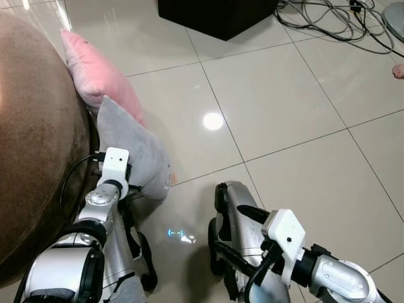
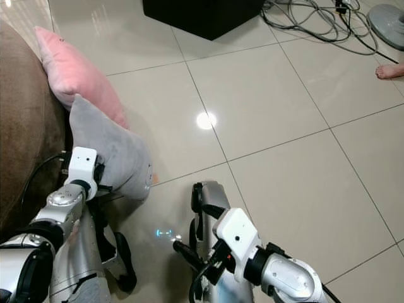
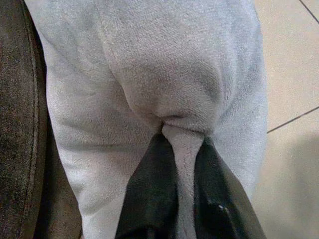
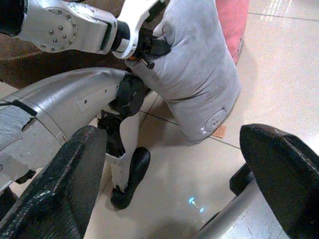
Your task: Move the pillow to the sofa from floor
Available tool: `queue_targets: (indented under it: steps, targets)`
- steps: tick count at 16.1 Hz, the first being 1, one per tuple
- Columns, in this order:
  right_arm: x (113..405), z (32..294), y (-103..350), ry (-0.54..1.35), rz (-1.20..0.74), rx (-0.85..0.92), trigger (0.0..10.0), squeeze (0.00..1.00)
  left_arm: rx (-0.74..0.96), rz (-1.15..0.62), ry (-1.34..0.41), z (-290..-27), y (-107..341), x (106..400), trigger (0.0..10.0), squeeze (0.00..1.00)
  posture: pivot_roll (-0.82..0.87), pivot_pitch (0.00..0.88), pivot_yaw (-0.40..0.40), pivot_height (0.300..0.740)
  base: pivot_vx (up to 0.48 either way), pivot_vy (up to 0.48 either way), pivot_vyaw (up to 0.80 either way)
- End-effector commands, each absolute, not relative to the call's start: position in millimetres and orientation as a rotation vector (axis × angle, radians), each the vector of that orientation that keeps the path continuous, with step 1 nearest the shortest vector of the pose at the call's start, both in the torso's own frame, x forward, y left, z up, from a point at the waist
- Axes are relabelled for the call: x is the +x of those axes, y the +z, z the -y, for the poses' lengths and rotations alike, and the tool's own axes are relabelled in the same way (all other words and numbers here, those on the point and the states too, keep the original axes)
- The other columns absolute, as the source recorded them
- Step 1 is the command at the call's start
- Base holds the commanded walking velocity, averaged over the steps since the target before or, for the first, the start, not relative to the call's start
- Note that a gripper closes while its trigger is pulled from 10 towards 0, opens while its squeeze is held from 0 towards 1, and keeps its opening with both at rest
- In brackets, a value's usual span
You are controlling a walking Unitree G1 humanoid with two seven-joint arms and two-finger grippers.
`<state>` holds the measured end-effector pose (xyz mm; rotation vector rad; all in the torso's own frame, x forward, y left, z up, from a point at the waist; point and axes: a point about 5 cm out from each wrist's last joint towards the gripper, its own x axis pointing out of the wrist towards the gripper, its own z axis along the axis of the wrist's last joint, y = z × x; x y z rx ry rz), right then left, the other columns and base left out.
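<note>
— Where the brown sofa (image 1: 31, 145) bulges out over the tiled floor (image 1: 284, 126), what is leaning on it?

— Two cushions. A grey pillow (image 2: 110, 158) stands upright with its lower end on the floor, pressed against the sofa's side. A pink pillow (image 2: 69, 69) sits just behind it, also against the sofa, and the two touch.

— And the left gripper (image 3: 182, 149)?

— Clenched on the grey pillow. The left wrist view shows both black fingers (image 3: 154, 194) pinching a fold of the plush fabric between them, with the sofa's dark edge right alongside. From the head, the left arm (image 1: 104, 196) reaches forward next to the sofa and meets the pillow on its near face.

— Is the pillow off the floor?

— I cannot tell for sure; its bottom corner looks to be at floor level, near a tile joint.

— What about the right gripper (image 4: 179, 164)?

— Released. Its two fingers stand wide apart in the right wrist view, with nothing between them; it hangs low, well apart from the pillow, looking across at it and at the left arm.

— Anything else around?

— A black box (image 1: 218, 16) at the far edge of the floor, a tangle of cables (image 1: 334, 22) beside it, and a person's bare foot (image 2: 391, 71) on the tiles far right.
</note>
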<state>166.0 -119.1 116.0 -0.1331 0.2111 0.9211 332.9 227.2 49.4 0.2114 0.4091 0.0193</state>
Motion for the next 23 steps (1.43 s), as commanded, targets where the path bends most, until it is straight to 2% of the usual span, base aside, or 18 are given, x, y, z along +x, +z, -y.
queue_targets:
  steps: [1, 5, 9, 12, 13, 16, 19, 21, 23]
  targets:
    - [164, 120, 114, 0.917, -0.221, -0.130, 10.0, 0.00, 0.183, -0.469, -0.008, -222, 35, 324, 0.0, 0.00, -0.29, 0.348, -0.107, 0.522, 0.000, 0.000, 0.00]
    - [171, 123, 116, 0.888, -0.205, -0.149, 10.0, 0.00, 0.152, -0.466, -0.010, -218, 35, 325, 0.0, 0.00, -0.28, 0.326, -0.093, 0.522, 0.000, 0.000, 0.00]
    - [185, 129, 109, 0.785, -0.197, -0.141, 10.0, 0.00, 0.035, -0.437, -0.023, -209, 34, 325, 0.0, 0.00, -0.23, 0.261, -0.061, 0.522, 0.000, 0.000, 0.00]
    - [196, 135, 94, 0.687, -0.193, -0.148, 10.0, 0.00, -0.073, -0.363, -0.102, -190, 35, 326, 0.0, 0.00, -0.15, 0.194, -0.015, 0.522, 0.000, 0.000, 0.00]
    - [202, 139, 90, 0.651, -0.184, -0.149, 10.0, 0.00, -0.155, -0.309, -0.146, -181, 39, 327, 0.0, 0.00, -0.12, 0.174, -0.003, 0.522, 0.000, 0.000, 0.00]
    - [209, 147, 88, 0.554, -0.155, -0.147, 10.0, 0.00, -0.191, -0.180, -0.293, -159, 50, 325, 0.0, 0.00, -0.08, 0.070, 0.042, 0.522, 0.000, 0.000, 0.00]
    - [215, 154, 96, 0.471, -0.102, -0.135, 10.0, 0.00, -0.228, -0.108, -0.382, -138, 56, 311, 0.0, 0.00, -0.07, 0.040, 0.055, 0.522, 0.000, 0.000, 0.00]
    - [218, 159, 99, 0.427, -0.080, -0.170, 10.0, 0.00, -0.255, -0.021, -0.466, -111, 72, 296, 0.0, 0.00, -0.07, 0.038, 0.043, 0.522, 0.000, 0.000, 0.00]
    - [228, 163, 111, 0.301, -0.024, -0.226, 10.0, 0.00, -0.262, 0.083, -0.476, -111, 100, 294, 0.0, 0.00, -0.08, 0.033, 0.046, 0.522, 0.000, 0.000, 0.00]
